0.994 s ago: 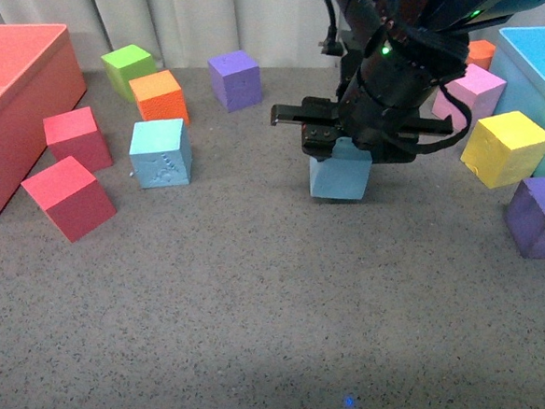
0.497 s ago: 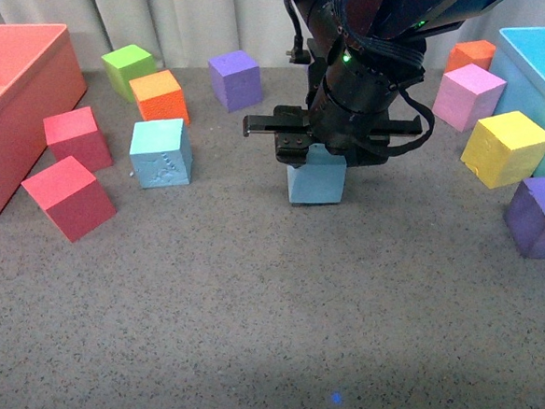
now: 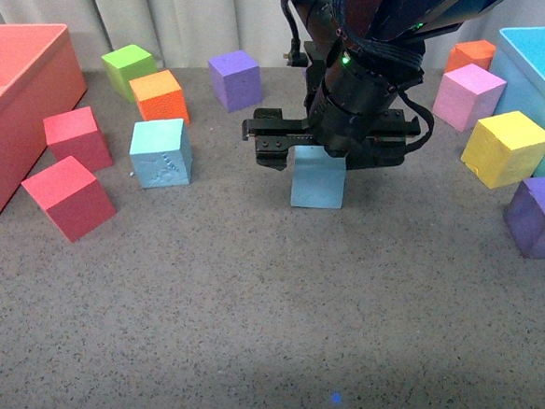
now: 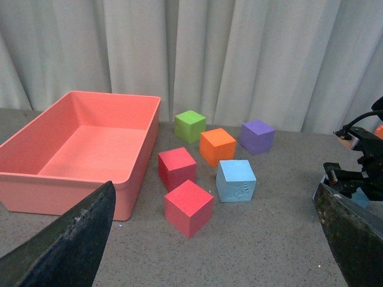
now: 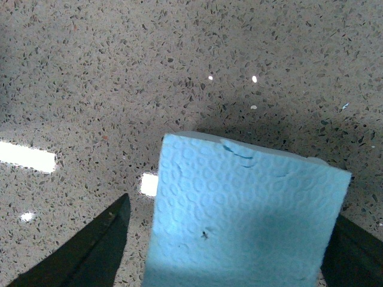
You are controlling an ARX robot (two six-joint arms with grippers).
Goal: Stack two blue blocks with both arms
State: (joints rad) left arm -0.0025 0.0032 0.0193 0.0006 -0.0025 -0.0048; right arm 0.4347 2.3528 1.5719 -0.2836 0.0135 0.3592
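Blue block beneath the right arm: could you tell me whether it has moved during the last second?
No: the blue block had shifted left, away from the yellow cube, before that.

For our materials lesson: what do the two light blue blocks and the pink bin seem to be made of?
Centre blue block: probably foam, matte, its face embossed with tiny circles and nicked. Left blue block: likely the same foam; its front holds pressed-in marks. Pink bin: seemingly moulded plastic, smooth thin walls, rounded rim.

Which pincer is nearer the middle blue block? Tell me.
Right. The right pincer hangs open straddling the block; the left pincer is far off, outside the front view.
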